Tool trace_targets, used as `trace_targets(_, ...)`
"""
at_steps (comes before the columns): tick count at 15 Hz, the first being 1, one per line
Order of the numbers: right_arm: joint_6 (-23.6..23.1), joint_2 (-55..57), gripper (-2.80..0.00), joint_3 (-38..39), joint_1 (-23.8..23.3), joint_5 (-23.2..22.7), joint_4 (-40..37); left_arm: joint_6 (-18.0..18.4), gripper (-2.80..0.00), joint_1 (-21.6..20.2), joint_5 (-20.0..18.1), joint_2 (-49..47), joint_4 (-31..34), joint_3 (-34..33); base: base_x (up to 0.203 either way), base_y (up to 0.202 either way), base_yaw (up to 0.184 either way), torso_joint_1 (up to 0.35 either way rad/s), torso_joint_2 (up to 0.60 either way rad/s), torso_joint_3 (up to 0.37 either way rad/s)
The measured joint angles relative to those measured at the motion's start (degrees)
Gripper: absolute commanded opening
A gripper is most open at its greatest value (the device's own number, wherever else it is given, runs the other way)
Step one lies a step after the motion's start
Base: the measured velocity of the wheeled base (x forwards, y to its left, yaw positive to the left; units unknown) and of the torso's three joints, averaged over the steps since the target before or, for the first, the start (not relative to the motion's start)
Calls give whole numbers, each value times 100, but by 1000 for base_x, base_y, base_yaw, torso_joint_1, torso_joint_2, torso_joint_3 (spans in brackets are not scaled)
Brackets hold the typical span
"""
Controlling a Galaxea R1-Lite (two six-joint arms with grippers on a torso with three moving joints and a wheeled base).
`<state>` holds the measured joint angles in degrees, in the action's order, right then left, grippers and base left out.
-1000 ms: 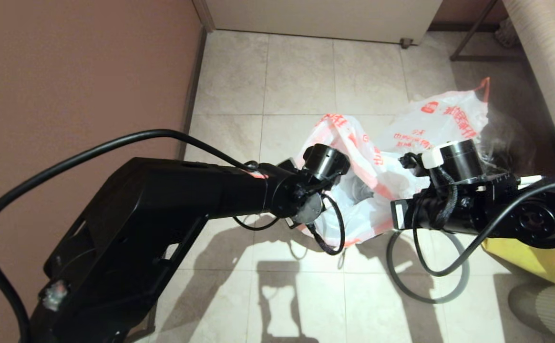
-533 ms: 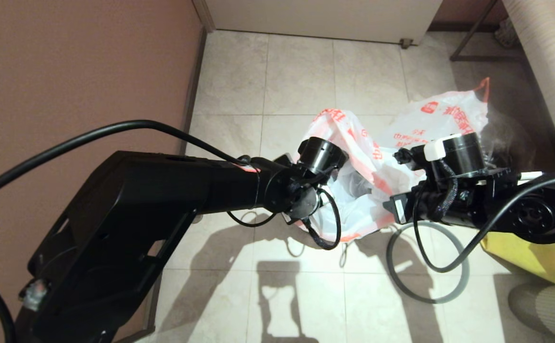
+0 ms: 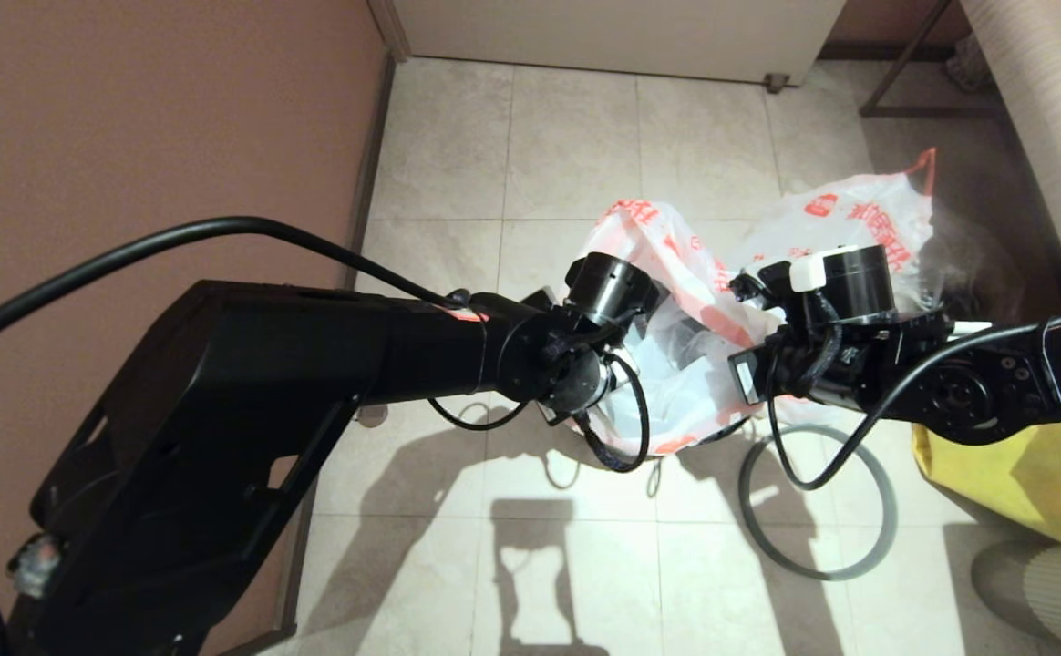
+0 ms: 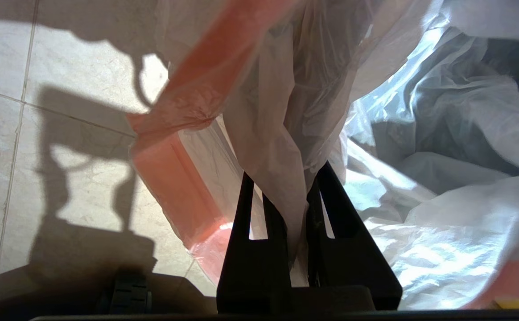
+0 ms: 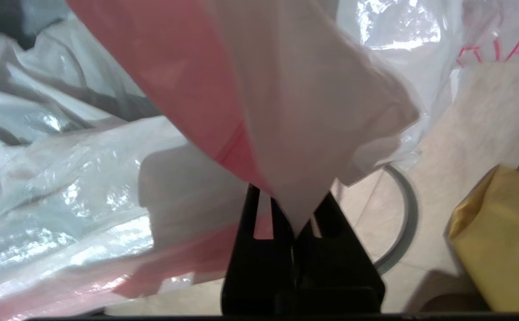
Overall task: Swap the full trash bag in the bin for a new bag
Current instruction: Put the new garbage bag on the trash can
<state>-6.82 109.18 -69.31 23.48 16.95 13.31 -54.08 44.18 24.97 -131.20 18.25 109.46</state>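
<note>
Two claws, left claw [image 4: 293,196] and right claw [image 5: 293,214], clenched on thin white red-printed plastic bag [image 3: 676,364]; risk: film tearing if pulled apart.

My view falls on a floor [image 3: 576,137] of pale beige tiles with thin grout lines. A reddish-brown wall [image 3: 148,128] runs along my left, a white cabinet base [image 3: 622,36] stands far ahead, striped upholstery [image 3: 1050,118] rises far right, and hard shadows lie near.
</note>
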Motion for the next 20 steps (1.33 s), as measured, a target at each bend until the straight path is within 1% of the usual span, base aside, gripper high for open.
trace_targets(2, 26, -123, -280, 103, -11, 98, -3, 0, -280, -20, 0, -9, -8, 11, 0, 0, 0, 0, 0, 0)
trace_targets(6, 303, -384, -280, 548, -85, 132, -15, -2, -280, -99, -31, -41, -4, 57, 0, 0, 0, 0, 0, 0)
trace_targets(10, 619, -183, -280, 884, -138, 132, 71, -17, -280, -138, -96, 104, 22, 68, 0, 0, 0, 0, 0, 0)
trace_targets(12, 656, 39, -280, 939, -133, 134, 369, -24, -280, -155, -168, 241, 27, 57, 0, 0, 0, 0, 0, 0)
trace_targets(14, 655, 231, -280, 920, -88, 132, 544, -28, -280, -196, -233, 313, 38, 55, 0, 0, 0, 0, 0, 0)
trace_targets(16, 647, 424, -280, 722, -72, 176, 579, -34, -280, -196, -393, 339, 70, 43, 0, 0, 0, 0, 0, 0)
trace_targets(17, 652, 531, -280, 529, -67, 275, 610, -81, -280, -196, -497, 350, 104, 35, 0, 0, 0, 0, 0, 0)
trace_targets(18, 658, 605, -280, 353, -52, 487, 619, -129, -280, -206, -584, 366, 175, 35, 0, 0, 0, 0, 0, 0)
trace_targets(19, 664, 622, 0, 244, -46, 768, 619, -143, -280, -237, -684, 387, 246, 46, 0, 0, 0, 0, 0, 0)
trace_targets(20, 666, 587, 0, 248, -40, 929, 613, -149, -280, -260, -730, 399, 272, 60, 0, 0, 0, 0, 0, 0)
